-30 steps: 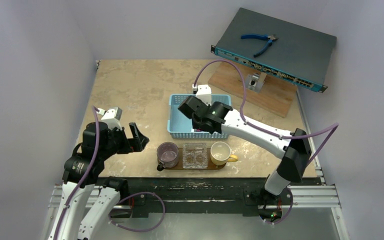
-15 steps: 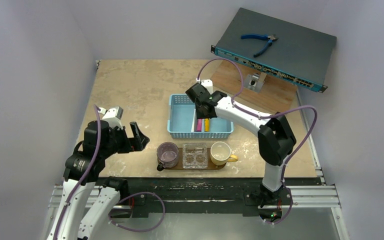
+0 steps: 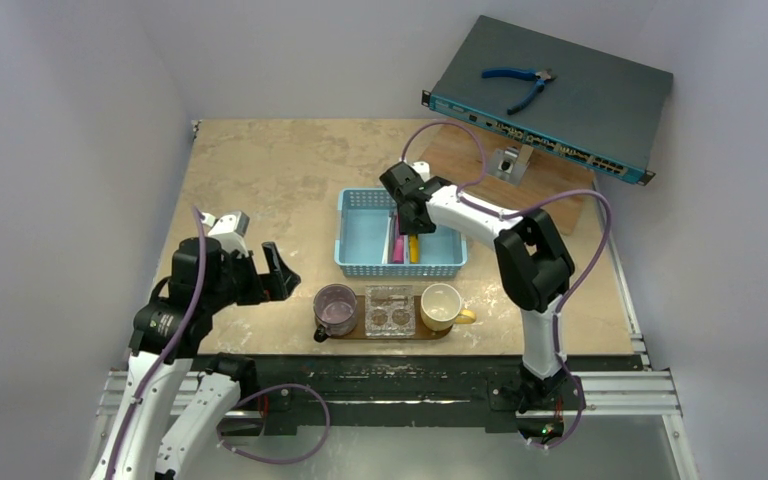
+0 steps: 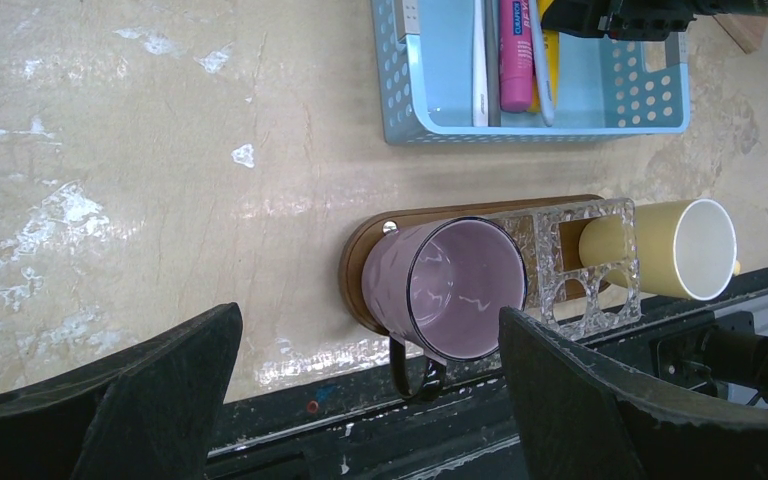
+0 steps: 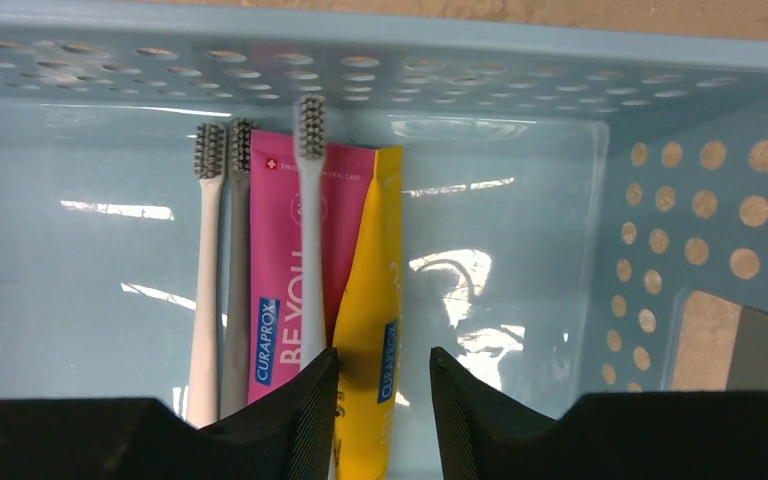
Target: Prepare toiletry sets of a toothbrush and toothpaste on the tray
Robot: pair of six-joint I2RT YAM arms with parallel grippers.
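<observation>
Folded back over the last second: right arm, from a long reach across the basket into a high-elbowed bend, with the right gripper (image 3: 409, 215) now over the basket's middle part; left arm barely different. Lying in the light-blue basket (image 5: 360, 75), not on the tray: pink tube (image 5: 285, 290) and yellow tube (image 5: 370, 330), side by side and touching. Two pale toothbrushes (image 5: 218, 300) just beside the pink tube and a third brush (image 5: 310, 230) on top of it, all with bristles toward the wall opposite the gripper. Poised low over the tubes' other ends, right gripper with fingers (image 5: 290, 410) partly apart and mostly yellow tube showing in the gap. Nothing visibly pinched. One finger over the third brush's handle and the yellow tube's edge, contact impossible to judge. Set closer to the arms than the basket and apart from it, the dark oval tray (image 4: 355, 265), loaded with a purple cup (image 4: 455, 290) at its left end, a clear holder (image 4: 580, 265) in the middle and a cream cup (image 4: 680, 250) at its right end. Hanging over the bare table (image 3: 260, 170) left of the tray, left gripper (image 4: 368, 320) spread wide and holding nothing. Farther off at the back right, a lighter wooden board (image 3: 550, 200) under a tilted network switch (image 3: 580, 110), with blue pliers (image 3: 520, 85) on top of that.
</observation>
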